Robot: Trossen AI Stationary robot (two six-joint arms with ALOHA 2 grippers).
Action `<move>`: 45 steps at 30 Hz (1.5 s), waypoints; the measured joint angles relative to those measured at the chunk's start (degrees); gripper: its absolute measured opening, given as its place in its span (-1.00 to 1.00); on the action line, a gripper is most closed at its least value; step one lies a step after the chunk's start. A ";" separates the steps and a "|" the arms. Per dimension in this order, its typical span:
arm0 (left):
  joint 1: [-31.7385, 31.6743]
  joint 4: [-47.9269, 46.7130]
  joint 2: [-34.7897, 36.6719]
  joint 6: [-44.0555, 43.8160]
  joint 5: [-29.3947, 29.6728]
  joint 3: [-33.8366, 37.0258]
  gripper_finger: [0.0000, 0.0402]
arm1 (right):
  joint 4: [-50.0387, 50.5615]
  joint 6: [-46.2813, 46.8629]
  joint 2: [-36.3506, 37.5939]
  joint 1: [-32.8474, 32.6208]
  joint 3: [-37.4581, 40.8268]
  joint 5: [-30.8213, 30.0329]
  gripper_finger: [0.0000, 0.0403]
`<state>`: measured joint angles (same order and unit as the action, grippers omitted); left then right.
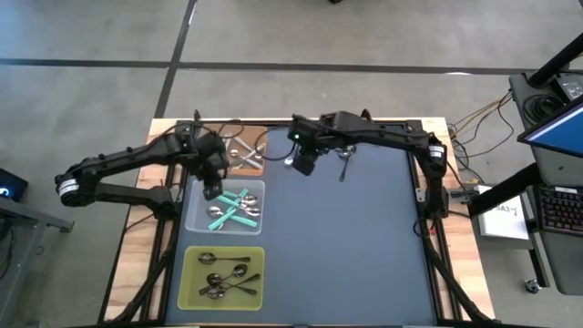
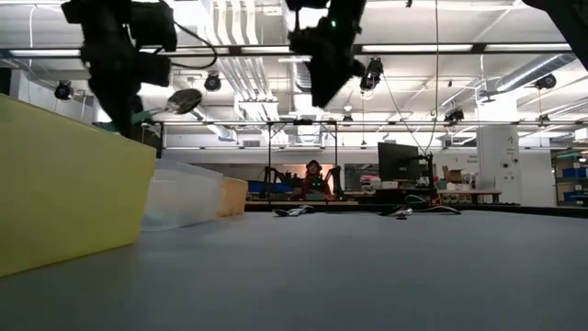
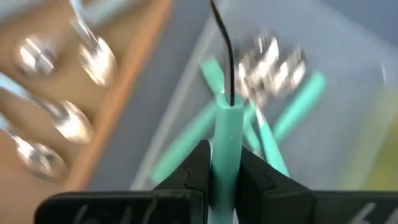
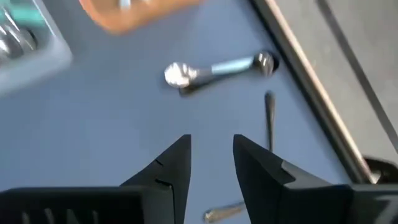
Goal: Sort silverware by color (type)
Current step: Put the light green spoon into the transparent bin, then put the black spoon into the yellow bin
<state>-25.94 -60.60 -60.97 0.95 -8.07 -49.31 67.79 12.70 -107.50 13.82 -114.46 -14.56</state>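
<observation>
My left gripper [image 1: 211,189] hangs over the clear tray [image 1: 195,221] and is shut on a teal-handled spoon [image 2: 182,100]. Several more teal-handled spoons [image 1: 235,208] lie in that tray. Shiny silver spoons [image 1: 242,155] lie in the orange tray [image 1: 258,169], and dark spoons [image 1: 223,278] in the yellow-green tray [image 1: 189,290]. My right gripper [image 1: 305,166] is open and hovers above the blue mat near the far edge. A silver spoon [image 4: 217,67] and a thin dark handle [image 4: 268,118] lie on the mat ahead of it. My left gripper pinches the spoon's teal handle [image 3: 225,140] between its two fingers [image 3: 194,168], the handle running along them. The thin dark neck [image 3: 222,43] sticks out past the fingertips. The spoon is lifted clear above the clear tray, and in the low view it sits roughly level.
The three trays stand in a row along the mat's left side, orange farthest and yellow-green nearest. Loose spoons [image 1: 345,164] lie on the mat near the far edge. The mat's middle and right [image 1: 355,246] is bare. Cables and a keyboard [image 1: 556,208] lie off the table's right.
</observation>
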 joint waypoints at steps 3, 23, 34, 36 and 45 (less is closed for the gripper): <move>0.03 -2.88 0.00 0.31 -3.41 0.68 -0.89 | 0.07 0.07 -0.09 0.23 3.68 0.04 -0.47; 0.64 2.95 -1.31 -8.64 -10.96 1.19 -0.06 | -3.79 -3.41 2.36 13.21 30.42 1.85 -0.54; 0.66 23.72 -1.31 -20.19 -13.06 1.19 -0.21 | -20.32 -3.71 3.32 23.48 37.89 14.62 -0.55; 0.66 26.65 -1.31 -21.86 -13.08 1.19 -0.22 | -23.82 -5.30 3.32 23.57 38.46 14.73 -0.54; 0.66 31.37 -1.31 -27.50 -13.08 1.21 -0.22 | -29.80 -7.45 3.11 23.74 38.87 14.53 -0.55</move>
<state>-25.28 -29.23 -62.28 -26.56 -21.15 -48.10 37.99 5.26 -104.39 37.56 -75.59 -0.03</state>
